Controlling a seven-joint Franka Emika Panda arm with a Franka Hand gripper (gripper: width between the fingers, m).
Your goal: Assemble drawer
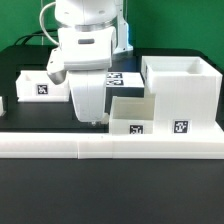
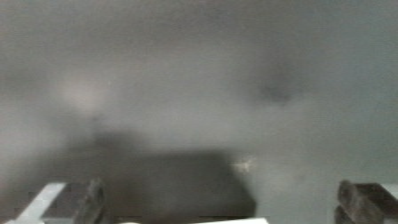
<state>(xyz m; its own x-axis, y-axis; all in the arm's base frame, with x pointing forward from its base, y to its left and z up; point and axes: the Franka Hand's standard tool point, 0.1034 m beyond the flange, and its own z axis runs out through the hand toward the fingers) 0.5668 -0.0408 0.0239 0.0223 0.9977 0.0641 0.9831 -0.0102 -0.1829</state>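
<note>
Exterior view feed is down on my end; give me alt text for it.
The arm's white hand hangs low mid-scene, just behind a long low white barrier. On the exterior view's right stands the open-topped drawer housing with a small tray beside it; a second tray sits at that view's left.

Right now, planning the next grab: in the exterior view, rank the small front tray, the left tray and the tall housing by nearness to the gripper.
1. Small front tray, beside the gripper on the exterior view's right.
2. Left tray, back on the exterior view's left.
3. Tall housing, at the exterior view's far right.
</note>
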